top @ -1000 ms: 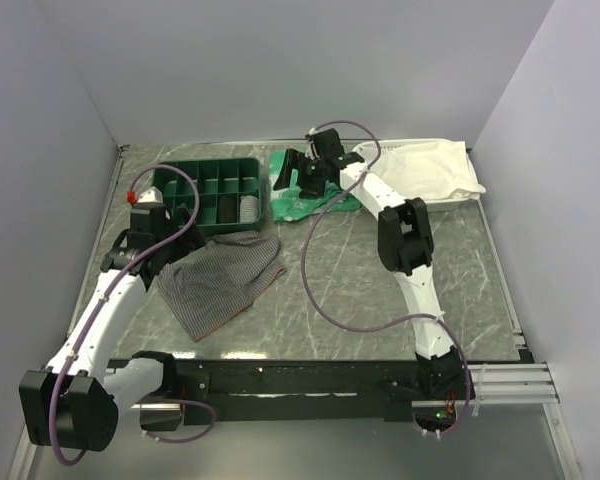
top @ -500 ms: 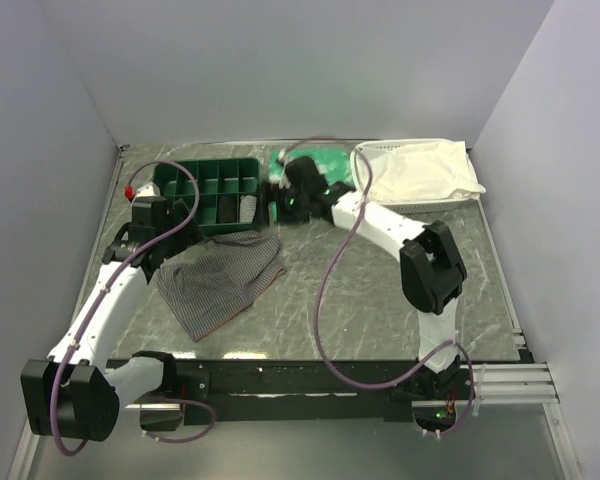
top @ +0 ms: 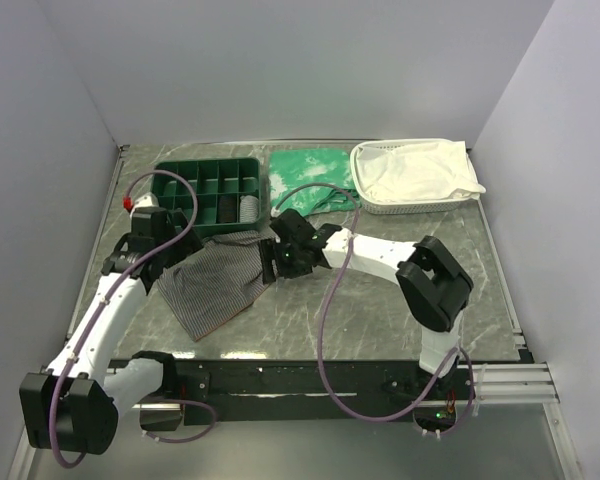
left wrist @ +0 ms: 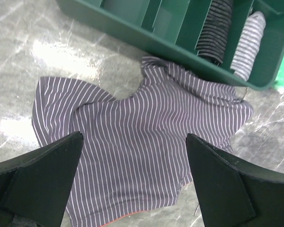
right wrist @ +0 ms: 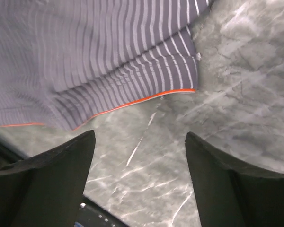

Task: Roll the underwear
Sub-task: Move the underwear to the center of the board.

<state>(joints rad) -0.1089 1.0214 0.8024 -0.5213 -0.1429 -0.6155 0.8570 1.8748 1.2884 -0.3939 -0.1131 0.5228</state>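
Hovering over the underwear (top: 220, 282) with both claws spread: left claw (left wrist: 133, 142) above its back left edge, right claw (right wrist: 139, 137) low at the orange-trimmed hem (likely lining up a pinch to begin rolling). Soft, pinstriped grey fabric, rumpled flat on marbled tabletop (top: 380, 320), far edge touching the rigid green tray (top: 210, 162) holding rolled pieces (left wrist: 217, 28).

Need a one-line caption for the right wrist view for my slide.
Open right gripper poised over the marble table, just short of the orange-trimmed edge of the striped underwear.
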